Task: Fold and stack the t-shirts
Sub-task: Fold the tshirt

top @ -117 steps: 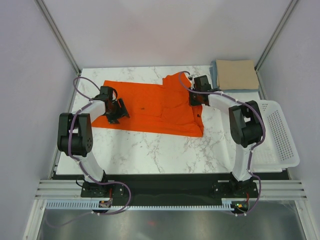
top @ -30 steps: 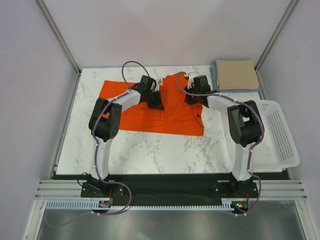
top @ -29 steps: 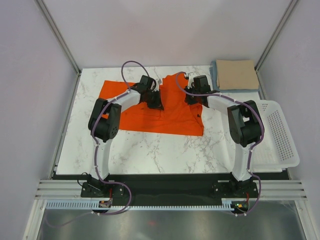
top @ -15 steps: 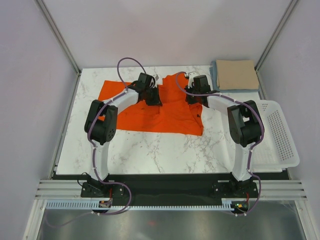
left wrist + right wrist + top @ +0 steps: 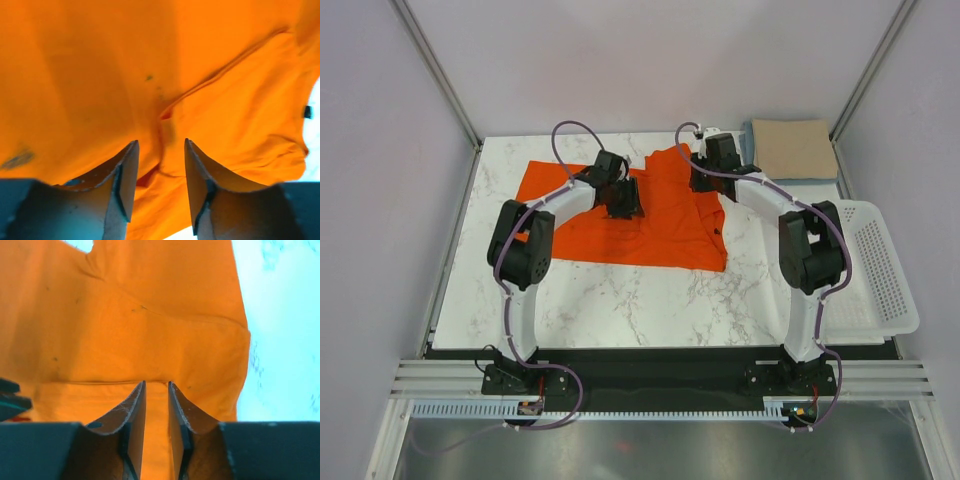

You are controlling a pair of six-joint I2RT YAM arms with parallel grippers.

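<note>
A bright orange t-shirt (image 5: 665, 225) lies spread on the marble table, its left part lying flat out to the left. My left gripper (image 5: 625, 205) hovers over the middle with its jaws open. In the left wrist view a raised crease of the orange t-shirt (image 5: 100, 60) runs between the fingers of the left gripper (image 5: 160, 146) without being pinched. My right gripper (image 5: 704, 182) is at the shirt's far right part, jaws a little apart. The right gripper (image 5: 156, 386) shows flat orange t-shirt (image 5: 150, 315) through its gap. A folded tan t-shirt (image 5: 793, 148) lies on a light blue one (image 5: 748, 140) at the far right corner.
A white perforated basket (image 5: 882, 272) stands on the table's right side, jutting over the edge, beside the right arm. Bare marble table (image 5: 620, 300) stretches in front of the orange shirt. Grey walls with metal posts close in the back and sides.
Both grippers were shut on the orange cloth and have opened, letting it drop. The left gripper moved inward over the shirt's middle; the right gripper shifted slightly toward the far edge.
</note>
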